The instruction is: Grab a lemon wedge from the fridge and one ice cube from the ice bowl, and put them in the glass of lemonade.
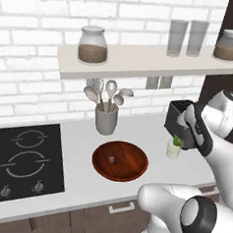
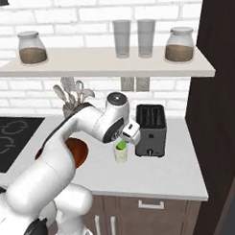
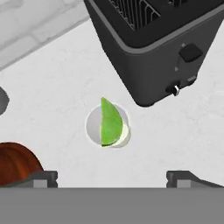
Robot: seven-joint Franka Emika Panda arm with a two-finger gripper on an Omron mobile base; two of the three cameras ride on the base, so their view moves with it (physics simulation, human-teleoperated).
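The glass of lemonade point(image 1: 174, 150) point(image 2: 120, 154) point(image 3: 92, 126) stands on the white counter beside the toaster. A yellow-green lemon wedge point(image 3: 110, 122) point(image 1: 176, 140) point(image 2: 121, 145) rests in it, sticking up above the rim. My gripper point(image 3: 114, 178) point(image 2: 127, 137) hovers just above the glass, open, with nothing between its fingers. The reddish-brown ice bowl point(image 1: 129, 171) point(image 3: 15, 159) lies to the left of the glass, and a small pale ice cube point(image 1: 111, 159) sits near its middle. The fridge is out of view.
A black toaster point(image 1: 176, 114) point(image 2: 151, 127) point(image 3: 157, 48) stands right behind the glass. A grey utensil cup point(image 1: 106, 119) is behind the bowl, and a black cooktop point(image 1: 21, 161) lies at the left. The shelf point(image 2: 108, 62) above carries jars and two tall glasses.
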